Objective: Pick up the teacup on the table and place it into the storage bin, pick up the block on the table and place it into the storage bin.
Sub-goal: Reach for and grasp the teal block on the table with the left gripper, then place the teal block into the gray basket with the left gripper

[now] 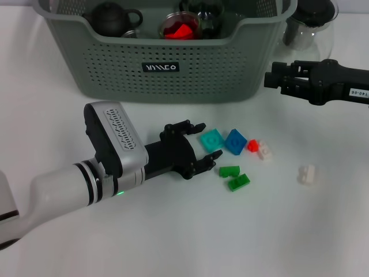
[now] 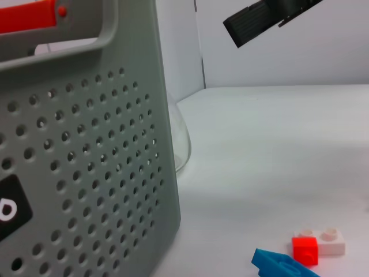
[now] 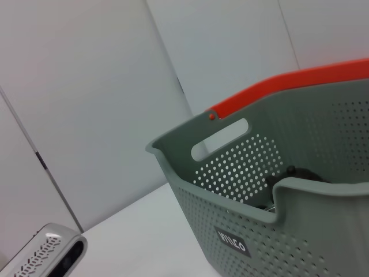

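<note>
Left tool [image 1: 203, 141] reaching for the blocks on the worktop [image 1: 173, 231]

We are seeing the left tool lying low with its fingers spread open, holding nothing, just beside the teal block [image 1: 211, 140]; blue [image 1: 235, 141], red [image 1: 252, 145], green [image 1: 233, 176] and white [image 1: 307, 174] blocks are lying nearby. The storage bin [image 1: 167, 69] is standing behind, holding a dark teapot [image 1: 112, 18] and what may be a glass teacup [image 1: 180, 26] with something red in it. The right tool [image 1: 274, 78] is hovering beside the bin; we cannot tell its opening.

Grey-green perforated bin [image 1: 173, 69] (black label); teal block [image 1: 211, 140].
</note>
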Robot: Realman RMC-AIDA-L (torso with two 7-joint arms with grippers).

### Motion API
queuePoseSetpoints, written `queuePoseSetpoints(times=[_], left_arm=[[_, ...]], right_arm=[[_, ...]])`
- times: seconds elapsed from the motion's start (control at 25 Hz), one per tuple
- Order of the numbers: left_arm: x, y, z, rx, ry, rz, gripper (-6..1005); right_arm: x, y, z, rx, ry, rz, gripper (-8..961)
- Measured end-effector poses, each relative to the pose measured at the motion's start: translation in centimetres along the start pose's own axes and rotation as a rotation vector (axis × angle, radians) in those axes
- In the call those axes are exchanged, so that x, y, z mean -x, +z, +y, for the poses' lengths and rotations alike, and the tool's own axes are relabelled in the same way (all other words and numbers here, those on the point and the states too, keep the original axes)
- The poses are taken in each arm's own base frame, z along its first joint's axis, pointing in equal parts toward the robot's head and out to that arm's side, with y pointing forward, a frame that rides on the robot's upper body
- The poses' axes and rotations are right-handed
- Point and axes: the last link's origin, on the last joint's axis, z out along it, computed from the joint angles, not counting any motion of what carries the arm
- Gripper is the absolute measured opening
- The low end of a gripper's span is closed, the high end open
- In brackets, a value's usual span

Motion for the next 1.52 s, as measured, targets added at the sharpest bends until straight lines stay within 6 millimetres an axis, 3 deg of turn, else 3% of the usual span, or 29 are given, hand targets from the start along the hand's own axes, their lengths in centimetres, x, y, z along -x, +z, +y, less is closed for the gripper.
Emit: queuePoseSetpoints(times=[0.32, 0.8, 0.92, 1.16, 1.4, 1.52], left_arm=[[0.1, 0.1, 0.0, 0.002, 0.001, -0.010, 657], [-0.2, -1.0, 0.0, 0.009, -0.034, 0.052, 414], [0.2, -3.3, -1.0, 0.033, -0.104, 0.088, 422], [-0.2, -10.4, -2.5, 0.122, -0.224, 0.162, 436], [-4.6, -14.6, -4.3, 0.233, -0.211, 0.304, 451], [-8.4, -15.6, -6.3, 0.276, -0.205, 0.419, 458]], right_arm=[[0.2, 0.1, 0.0, 0.001, -0.003, -0.001, 424], [0.0, -0.1, -0.1, -0.005, -0.002, -0.001, 424], [0.0, -0.1, -0.1, -0.004, -0.003, -0.001, 424], [0.1, -0.1, -0.1, -0.008, -0.005, -0.001, 424], [0.2, 0.0, -0.2, -0.008, -0.008, -0.002, 424], [0.2, 0.0, -0.1, -0.006, -0.009, -0.002, 425]])
